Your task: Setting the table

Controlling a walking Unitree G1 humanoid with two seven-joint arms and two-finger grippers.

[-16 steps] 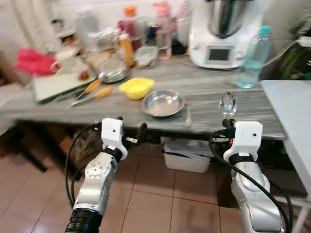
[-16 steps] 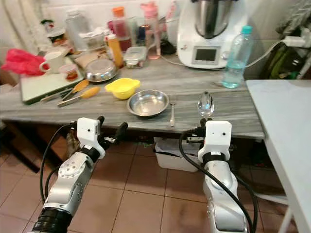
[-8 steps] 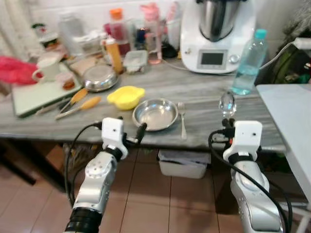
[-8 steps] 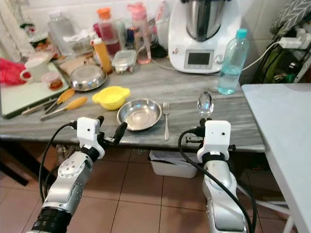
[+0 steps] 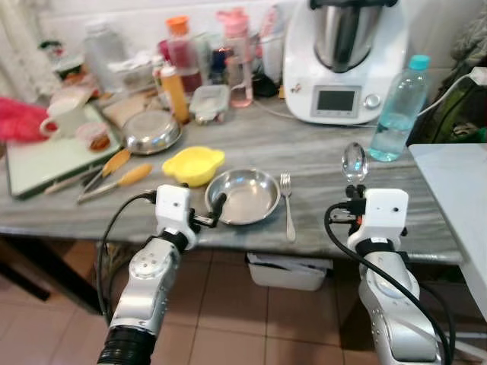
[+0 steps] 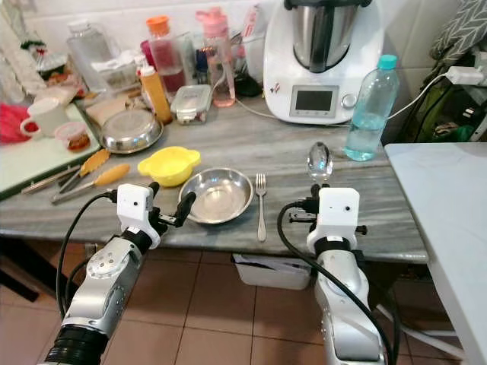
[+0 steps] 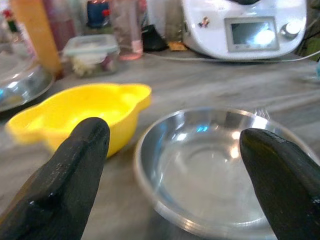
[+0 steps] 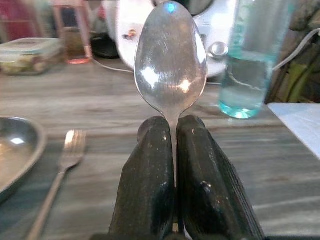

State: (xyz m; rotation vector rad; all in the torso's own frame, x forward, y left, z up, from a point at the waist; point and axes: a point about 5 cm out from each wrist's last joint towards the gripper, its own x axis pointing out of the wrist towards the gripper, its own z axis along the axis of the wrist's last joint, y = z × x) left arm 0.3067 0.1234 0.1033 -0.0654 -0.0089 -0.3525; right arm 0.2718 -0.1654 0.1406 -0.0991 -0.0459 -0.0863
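Observation:
A steel bowl (image 5: 243,196) sits near the front edge of the grey counter (image 5: 319,144), with a fork (image 5: 288,205) lying just to its right. My right gripper (image 8: 172,150) is shut on a metal spoon (image 5: 354,162), held upright with its bowl end up, right of the fork. My left gripper (image 5: 204,209) is open at the counter's front edge, its fingers (image 7: 70,180) pointing at the steel bowl (image 7: 215,165) and the yellow bowl (image 7: 85,112).
A yellow bowl (image 5: 194,163) lies left of the steel bowl. Behind stand a white kitchen machine (image 5: 342,61), a water bottle (image 5: 399,110), jars, a lidded pan (image 5: 151,131) and tongs (image 5: 114,179). A white table (image 5: 456,198) borders the right side.
The camera has come closer to the counter and shifted, so bowl and fork sit nearer my grippers. The spoon stays gripped upright in my right gripper.

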